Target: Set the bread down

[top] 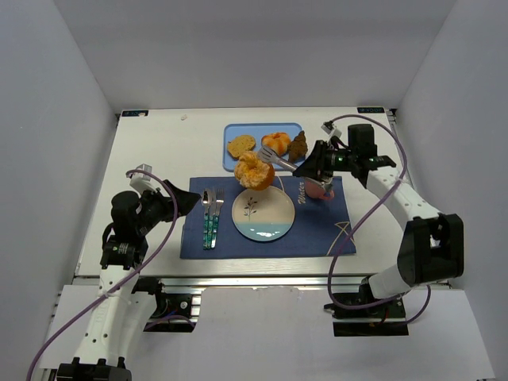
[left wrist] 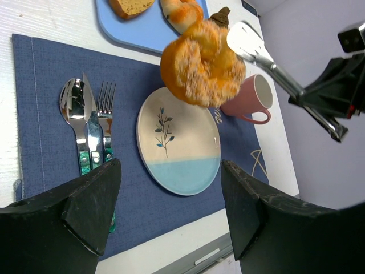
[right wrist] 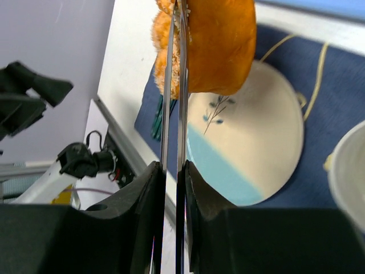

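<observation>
— Well, over on the left, the left gripper hovers beside the cutlery, jaws spread, holding nothing.
— And the bread?
— Up in the air over the far edge of the plate, pinched between metal tongs.
— Right gripper?
— Clamped tight on the tongs' handles, near the pink mug.

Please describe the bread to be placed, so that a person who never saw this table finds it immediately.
Find the blue placemat and the white-and-blue plate on it. Over the plate's far edge, tongs hold the bread in the air: the largest bun, golden-orange with a lumpy paler top, unlike the smaller pastries on the tray.
</observation>
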